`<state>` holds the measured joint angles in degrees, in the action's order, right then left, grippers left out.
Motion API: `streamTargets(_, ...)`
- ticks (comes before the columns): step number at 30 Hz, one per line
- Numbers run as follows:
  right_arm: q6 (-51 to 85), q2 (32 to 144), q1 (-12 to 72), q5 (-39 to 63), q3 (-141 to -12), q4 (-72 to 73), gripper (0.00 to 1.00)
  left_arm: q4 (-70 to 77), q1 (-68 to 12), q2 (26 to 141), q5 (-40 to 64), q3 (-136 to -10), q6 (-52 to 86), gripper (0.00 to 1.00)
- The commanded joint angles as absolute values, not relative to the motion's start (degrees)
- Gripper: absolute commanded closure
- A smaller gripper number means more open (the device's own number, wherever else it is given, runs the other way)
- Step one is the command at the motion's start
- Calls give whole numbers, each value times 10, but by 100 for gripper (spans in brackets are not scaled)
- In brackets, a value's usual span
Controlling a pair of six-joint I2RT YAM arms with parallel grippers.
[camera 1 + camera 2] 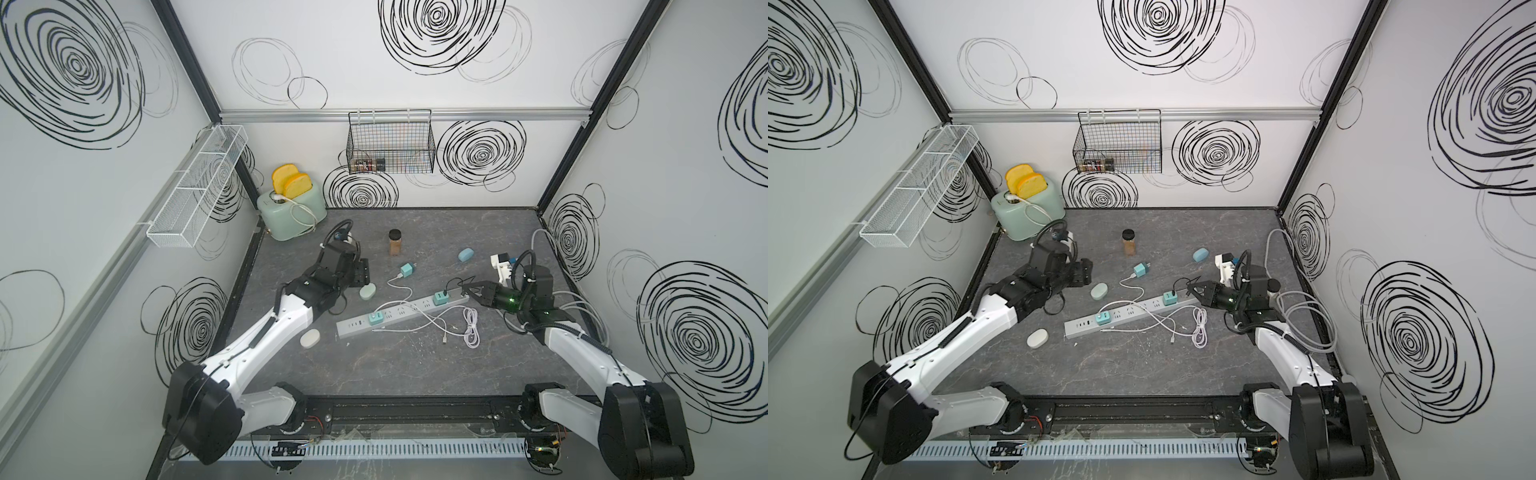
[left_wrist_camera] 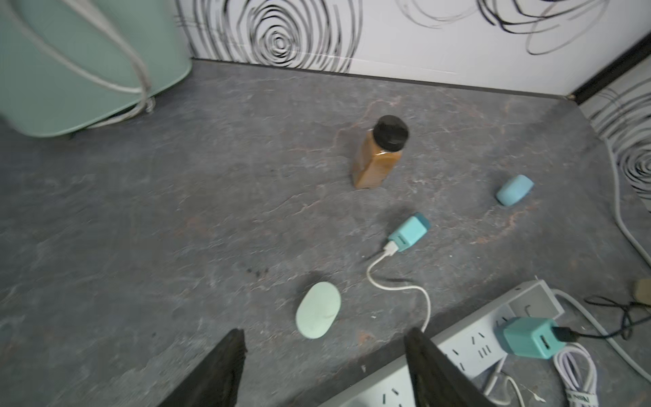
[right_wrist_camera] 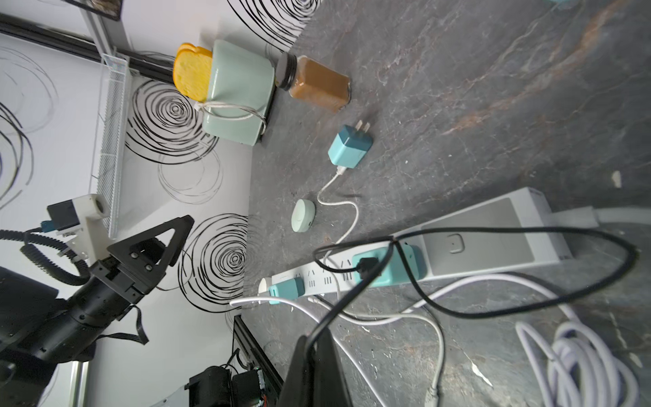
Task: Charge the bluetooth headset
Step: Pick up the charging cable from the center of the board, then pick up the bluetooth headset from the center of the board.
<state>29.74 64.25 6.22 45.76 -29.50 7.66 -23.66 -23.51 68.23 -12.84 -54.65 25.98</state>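
Left of the grey power strip (image 1: 351,326), my left gripper (image 2: 326,331) gapes wide by a smooth mint oval case (image 2: 318,310); my right gripper (image 3: 313,343) pinches a thin black cable (image 3: 366,264).

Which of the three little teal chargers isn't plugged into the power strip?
The teal charger lying loose on the table near the spice jar, prongs bare; the other two sit plugged into the power strip.

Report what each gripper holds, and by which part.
Right gripper: shut on the black cable, pinched along its cord, away from the plugged-in end. Left gripper: open, holding nothing.
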Motion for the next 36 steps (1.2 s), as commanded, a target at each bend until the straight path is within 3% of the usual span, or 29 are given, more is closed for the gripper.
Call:
streamTargets(1,265,662,81,429,-326,56,100,-346,-172,680,-142,-512,301,22)
streamTargets(9,261,680,126,417,-336,66,100,-347,-61,677,-68,-433,328,18)
streamTargets(14,260,686,128,423,-337,68,100,-388,-57,686,-92,-421,335,13)
streamTargets(25,266,681,129,445,-332,82,100,-436,-25,706,-22,-407,355,14)
streamTargets(36,270,668,106,462,-333,76,100,-482,-39,769,-36,-412,366,12)
